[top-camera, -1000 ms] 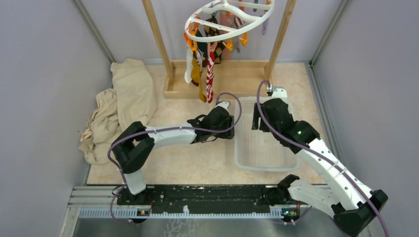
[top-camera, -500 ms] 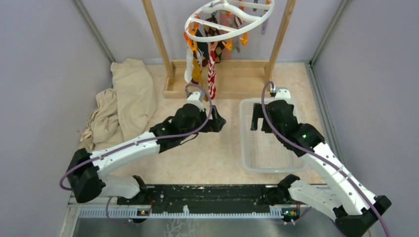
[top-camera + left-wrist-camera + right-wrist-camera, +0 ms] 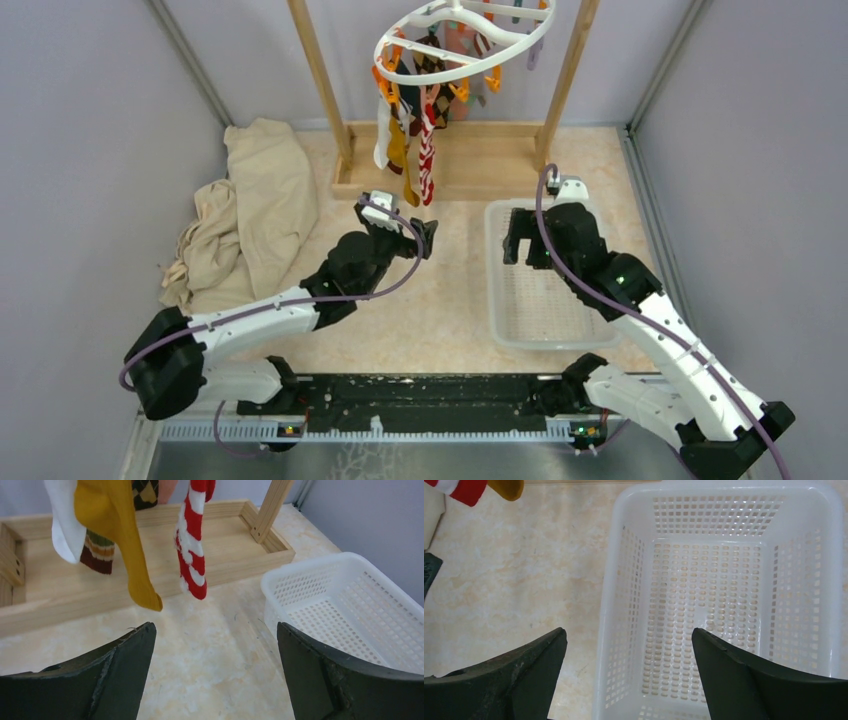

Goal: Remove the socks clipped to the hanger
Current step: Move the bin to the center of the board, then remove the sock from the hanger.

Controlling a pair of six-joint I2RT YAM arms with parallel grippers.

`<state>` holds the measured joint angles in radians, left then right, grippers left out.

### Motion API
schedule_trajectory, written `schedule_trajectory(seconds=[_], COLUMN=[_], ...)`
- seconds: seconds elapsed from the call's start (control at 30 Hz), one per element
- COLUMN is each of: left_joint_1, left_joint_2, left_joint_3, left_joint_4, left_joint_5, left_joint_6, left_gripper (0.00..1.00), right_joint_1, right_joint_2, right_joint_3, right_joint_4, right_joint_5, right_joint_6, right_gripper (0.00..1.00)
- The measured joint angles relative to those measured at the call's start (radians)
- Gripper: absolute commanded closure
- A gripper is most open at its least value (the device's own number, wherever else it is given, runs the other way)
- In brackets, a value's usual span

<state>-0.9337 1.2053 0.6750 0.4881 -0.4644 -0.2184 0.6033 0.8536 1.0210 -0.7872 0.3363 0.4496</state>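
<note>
While socks (image 3: 425, 150) hang, basket (image 3: 491, 270) right, cloth (image 3: 255, 190) left

The work area is enclosed on three sides by plain, pale grey-lilac walls (image 3: 90, 150), joined at the back corners by slanted grey metal strips (image 3: 193, 65). The surface (image 3: 440, 300) is covered in a cream marbled pattern with faint orange veining. At its far end a light wooden frame (image 3: 318, 80) is set, made of two upright posts rising from a low rectangular base. A crumpled beige cloth (image 3: 250, 200) is heaped against the left wall. A white perforated basket (image 3: 491, 280) is placed on the right of the surface. The near edge is bordered by a black rail (image 3: 430, 392) and a grey metal sheet (image 3: 400, 460). The whole is lit evenly, and only soft shadows are cast.
</note>
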Motion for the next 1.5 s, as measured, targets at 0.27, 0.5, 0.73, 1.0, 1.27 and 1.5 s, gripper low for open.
schedule_trajectory(seconds=[0.27, 0.5, 0.73, 1.0, 1.27, 1.5], left_joint_1=[0.0, 0.01, 0.077, 0.161, 0.161, 0.162], left_joint_2=[0.17, 0.294, 0.357, 0.388, 0.432, 0.435], left_joint_3=[0.019, 0.097, 0.163, 0.191, 0.211, 0.211], left_joint_4=[0.229, 0.336, 0.373, 0.373, 0.373, 0.379], left_joint_5=[-0.026, -0.048, -0.027, 0.032, 0.094, 0.114], left_joint_6=[0.201, 0.3, 0.3, 0.258, 0.203, 0.157], left_gripper=[0.05, 0.06, 0.06, 0.08, 0.15, 0.67], right_joint_1=[0.0, 0.0, 0.0, 0.0, 0.0, 0.0], right_joint_2=[0.0, -0.003, -0.005, -0.008, -0.007, 0.002], right_joint_3=[0.0, -0.006, -0.022, -0.026, -0.026, -0.026], right_joint_4=[0.021, 0.037, 0.04, 0.045, 0.063, 0.063], right_joint_5=[-0.045, -0.059, -0.071, -0.073, -0.078, -0.079], right_joint_6=[0.008, 0.018, 0.025, 0.026, 0.034, 0.034], right_gripper=[0.1, 0.11, 0.11, 0.11, 0.11, 0.11])
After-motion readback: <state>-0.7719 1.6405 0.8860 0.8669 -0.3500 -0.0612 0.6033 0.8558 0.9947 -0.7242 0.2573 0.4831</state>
